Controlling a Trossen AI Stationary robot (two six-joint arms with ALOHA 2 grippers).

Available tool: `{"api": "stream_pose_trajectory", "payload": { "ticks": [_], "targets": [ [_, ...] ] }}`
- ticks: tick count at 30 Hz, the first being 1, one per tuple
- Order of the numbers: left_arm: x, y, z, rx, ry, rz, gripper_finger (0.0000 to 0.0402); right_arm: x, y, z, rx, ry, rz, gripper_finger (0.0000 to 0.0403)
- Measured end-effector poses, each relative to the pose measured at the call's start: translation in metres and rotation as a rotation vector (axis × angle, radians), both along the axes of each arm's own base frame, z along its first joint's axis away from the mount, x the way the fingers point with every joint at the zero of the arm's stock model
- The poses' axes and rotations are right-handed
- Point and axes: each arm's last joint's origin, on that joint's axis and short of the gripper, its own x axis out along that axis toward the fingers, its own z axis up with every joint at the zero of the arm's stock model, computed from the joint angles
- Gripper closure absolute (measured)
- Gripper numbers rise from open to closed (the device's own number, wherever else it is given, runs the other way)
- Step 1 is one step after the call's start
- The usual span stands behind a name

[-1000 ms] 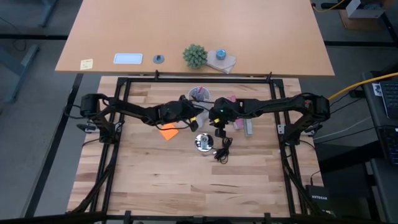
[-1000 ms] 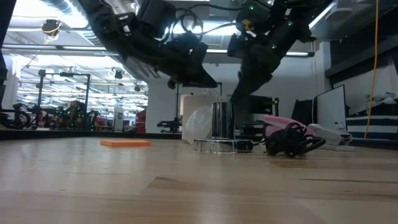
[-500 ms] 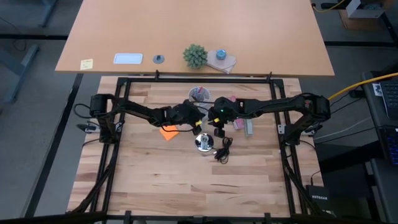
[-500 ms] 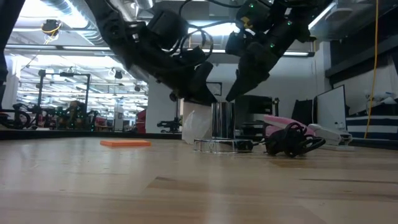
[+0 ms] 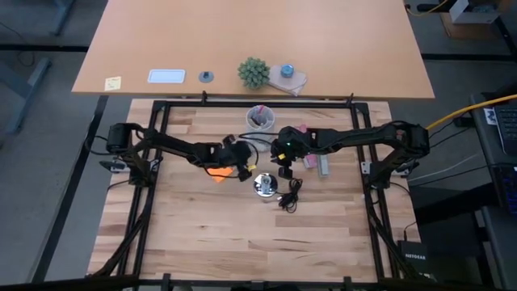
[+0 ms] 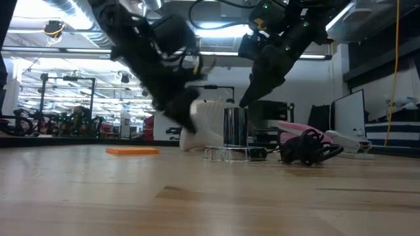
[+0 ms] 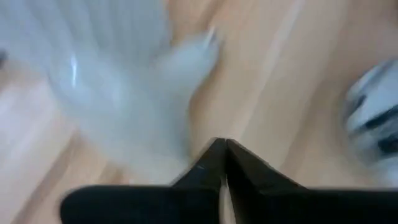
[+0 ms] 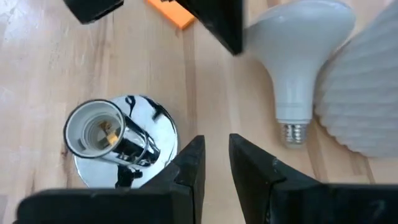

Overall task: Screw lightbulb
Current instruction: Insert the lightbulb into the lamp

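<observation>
The white funnel-shaped lightbulb (image 8: 298, 43) lies on its side on the wooden table, its greyish screw base (image 8: 292, 132) pointing toward the table's right. It shows blurred in the left wrist view (image 7: 130, 93). My left gripper (image 5: 242, 167) is low at the bulb's wide end, and its fingers (image 7: 224, 149) are shut. The round silvery fitting (image 8: 102, 134) stands beside the bulb with its socket open upward. My right gripper (image 5: 283, 168) hovers just right of the fitting, slightly open (image 8: 216, 155) and empty. My left gripper's shut fingertips (image 7: 214, 152) are right beside the bulb's wide end (image 7: 155, 137). The blur keeps me from telling whether they touch it.
A white cup of pens (image 5: 260, 119) stands just beyond the bulb. An orange note (image 5: 216, 172) lies left of the fitting. The fitting's black cord (image 5: 288, 196) is bunched near it, and a pink item (image 6: 295, 128) and a grey item (image 5: 323, 166) lie to the right.
My left gripper has gone down and toward the table's near edge, coming off the cup of pens to table level beside the bulb. My right gripper has kept still.
</observation>
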Motion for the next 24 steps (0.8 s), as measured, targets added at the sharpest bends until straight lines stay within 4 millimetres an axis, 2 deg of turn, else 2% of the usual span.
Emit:
{"api": "stream_pose_trajectory", "payload": {
  "ticks": [2,5,12,18,21,24],
  "targets": [
    [-0.005,-0.004,0.001,-0.014,0.028,0.014,0.04,0.001,-0.001,0.001,-0.013,-0.007,-0.01,0.0327],
    [-0.004,-0.009,0.015,-0.022,-0.034,0.02,0.04,0.002,-0.002,0.002,-0.044,-0.028,-0.03,0.0327],
    [-0.006,-0.019,0.01,-0.147,-0.084,0.139,0.04,0.006,-0.006,0.007,-0.205,-0.066,-0.025,0.0327],
    [-0.005,-0.021,0.009,-0.233,-0.113,0.169,0.0399,0.006,-0.006,0.007,-0.255,-0.066,0.023,0.0326],
    [-0.005,-0.021,0.008,-0.235,-0.107,0.167,0.0386,0.007,-0.006,0.006,-0.265,-0.061,0.035,0.0326],
    [-0.005,-0.021,0.007,-0.236,-0.104,0.167,0.0357,0.009,-0.007,0.001,-0.274,-0.044,0.049,0.0325]
  ]
}}
